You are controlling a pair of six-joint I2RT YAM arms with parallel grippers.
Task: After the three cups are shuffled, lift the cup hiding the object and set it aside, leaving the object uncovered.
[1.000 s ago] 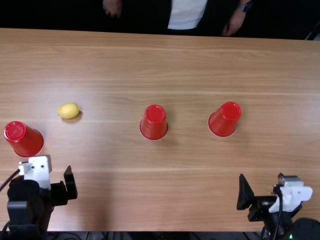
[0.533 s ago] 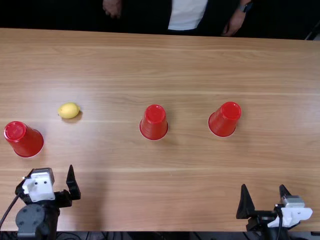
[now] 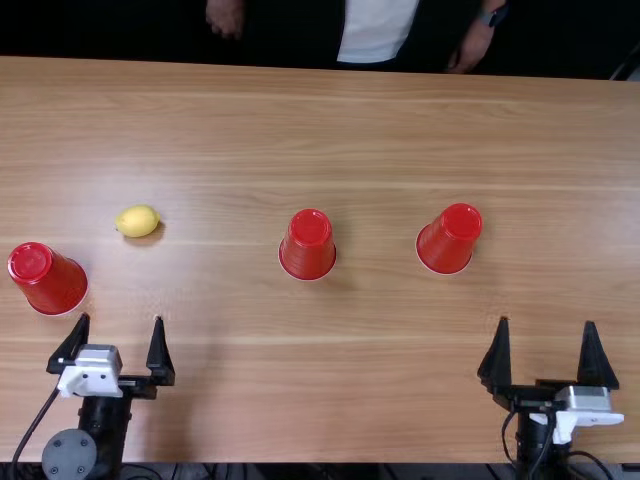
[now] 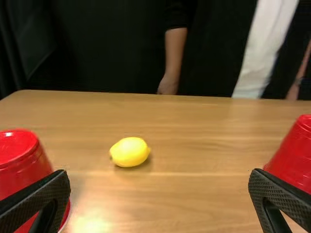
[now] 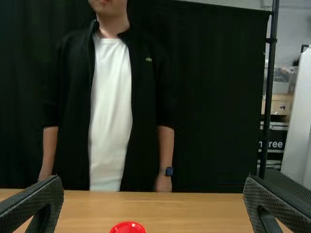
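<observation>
1. Left pincer [image 3: 118,322] raised above the tabletop's [image 3: 320,130] near edge, pointing forward, fingers wide apart, empty
2. Right pincer [image 3: 546,324] likewise wide and empty
3. Lemon [image 3: 137,221] lies uncovered between left cup [image 3: 45,277] and middle cup [image 3: 307,243]

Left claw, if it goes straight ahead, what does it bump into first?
The left claw would probably pass above the lemon, lying ahead between its fingers. One finger might graze the nearer red cup first; depth is unclear.

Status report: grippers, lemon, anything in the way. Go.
Left gripper open, right gripper open, both empty. Lemon uncovered; left cup upside down beside it, apart. Nothing blocking.
</observation>
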